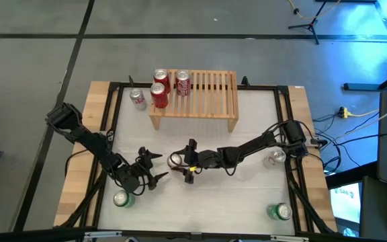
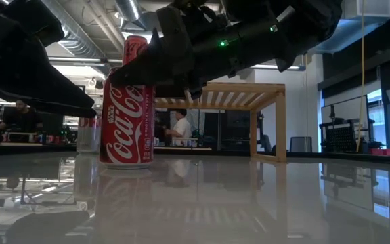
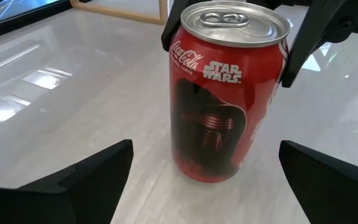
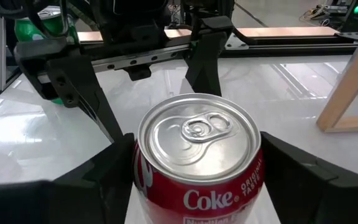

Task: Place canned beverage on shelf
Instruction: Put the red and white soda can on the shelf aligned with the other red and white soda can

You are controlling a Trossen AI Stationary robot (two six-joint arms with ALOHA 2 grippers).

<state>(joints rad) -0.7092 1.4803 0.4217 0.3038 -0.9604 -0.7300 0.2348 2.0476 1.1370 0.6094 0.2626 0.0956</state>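
Observation:
A red Coca-Cola can (image 1: 175, 160) stands upright on the white table, near the middle of its near half. It also shows in the low view (image 2: 127, 115). My right gripper (image 1: 180, 162) reaches in from the right and is shut on it. My left gripper (image 1: 154, 168) is open just left of the can and faces it, its fingers spread wide in the left wrist view (image 3: 204, 162). The pale wood shelf (image 1: 210, 94) stands at the far side on its side legs, with three red cans (image 1: 161, 77) on its left end. My right gripper pinches the can's upper side wall (image 4: 143, 177), just below the rim, between its two fingers (image 4: 104, 171). The fingers come about level from the table's right, one on each side. The can stands upright with its base (image 2: 126, 163) on the table.
A silver-red can (image 1: 138, 99) stands left of the shelf. A green can (image 1: 121, 199) is near the front left, another green can (image 1: 280, 212) at the front right, and one more can (image 1: 274, 158) by the right arm. Black frame rails border the table.

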